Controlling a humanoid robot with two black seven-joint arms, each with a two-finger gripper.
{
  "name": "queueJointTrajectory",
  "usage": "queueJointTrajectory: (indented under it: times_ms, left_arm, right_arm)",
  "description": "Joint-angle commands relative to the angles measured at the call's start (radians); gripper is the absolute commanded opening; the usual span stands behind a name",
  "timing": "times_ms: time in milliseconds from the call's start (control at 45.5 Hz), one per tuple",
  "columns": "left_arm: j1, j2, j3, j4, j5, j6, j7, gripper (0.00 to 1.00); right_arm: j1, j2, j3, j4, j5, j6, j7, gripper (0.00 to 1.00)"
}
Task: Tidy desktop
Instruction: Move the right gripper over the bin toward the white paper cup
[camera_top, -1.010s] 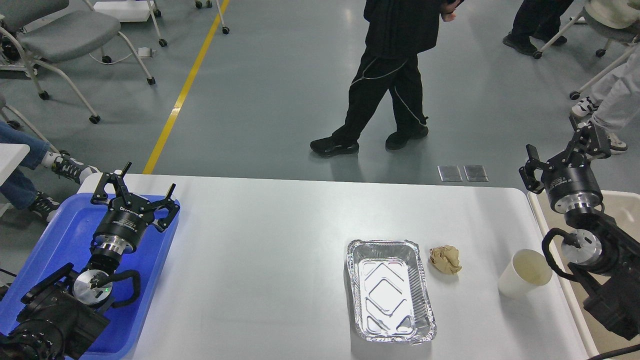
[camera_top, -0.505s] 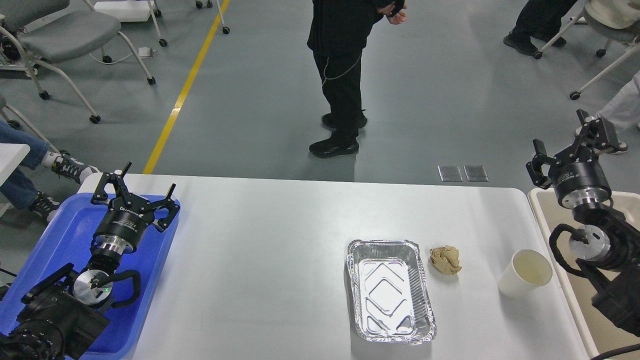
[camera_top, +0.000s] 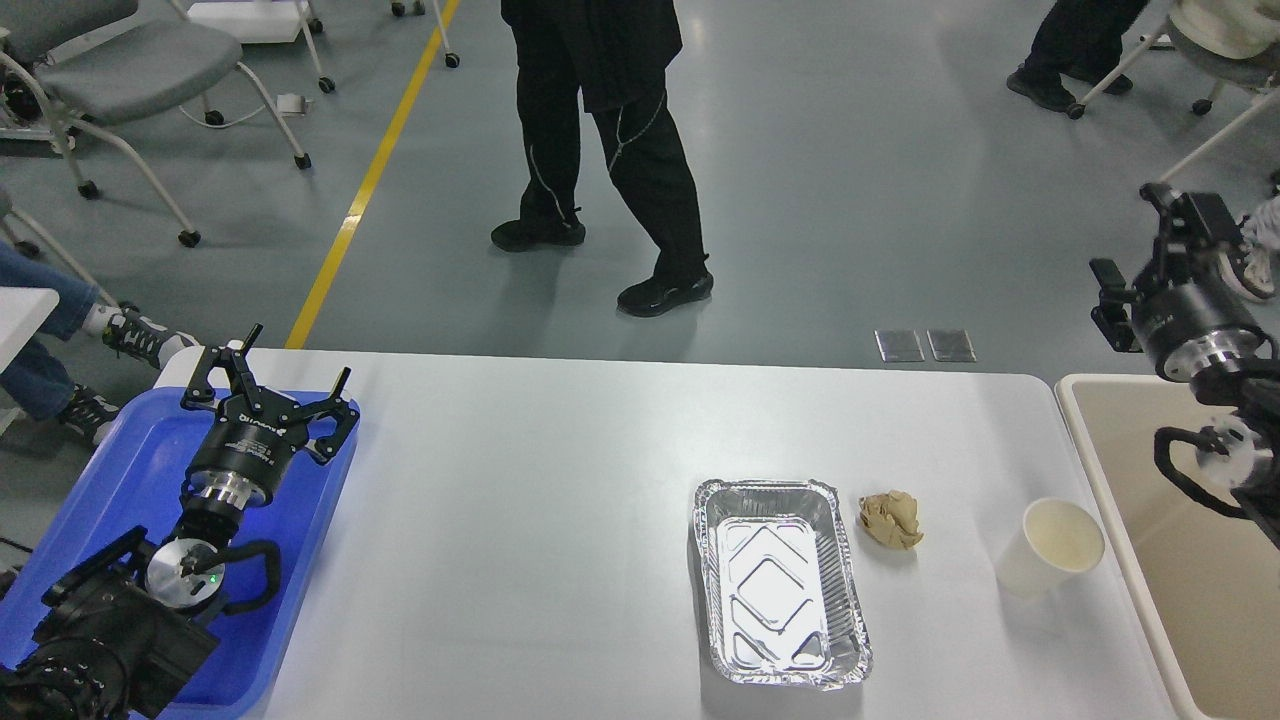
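Note:
The white desktop (camera_top: 560, 520) fills the lower middle of the head view. On its right half lie an empty foil tray (camera_top: 780, 580), a crumpled brown paper ball (camera_top: 890, 519) and a white paper cup (camera_top: 1050, 548), standing upright. My left gripper (camera_top: 270, 378) is open and empty above the blue plastic tray (camera_top: 130, 470) at the left edge. My right gripper (camera_top: 1150, 255) is open and empty, raised beyond the far right corner of the desktop, above the beige bin (camera_top: 1200, 560).
A person in black (camera_top: 600, 150) walks on the floor just behind the desktop. Wheeled chairs (camera_top: 130, 80) stand at the far left and far right. Another person's legs and shoes show at the left edge.
My right arm has lifted and turned. The person in black has walked leftward. My left arm has not moved.

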Motion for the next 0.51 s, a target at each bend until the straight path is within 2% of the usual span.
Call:
queueJointTrajectory:
  times_ms: [0, 88, 242, 483]
  left_arm:
    - [0.0, 0.0, 0.0, 0.0, 0.0, 0.0, 0.0, 1.0]
    - [0.0, 0.0, 0.0, 0.0, 0.0, 0.0, 0.0, 1.0]
    - [0.0, 0.0, 0.0, 0.0, 0.0, 0.0, 0.0, 1.0]
    - [0.0, 0.0, 0.0, 0.0, 0.0, 0.0, 0.0, 1.0]
  right_arm:
    - [0.191, -0.102, -0.395, 0.054, -0.001, -0.022, -0.064, 1.0]
    - [0.254, -0.137, -0.517, 0.111, -0.002, -0.019, -0.1, 1.0]
    - [0.362, -0.177, -0.723, 0.227, -0.053, -0.03, -0.101, 1.0]
    - [0.452, -0.26, -0.84, 0.368, -0.444, -0.033, -0.101, 1.0]
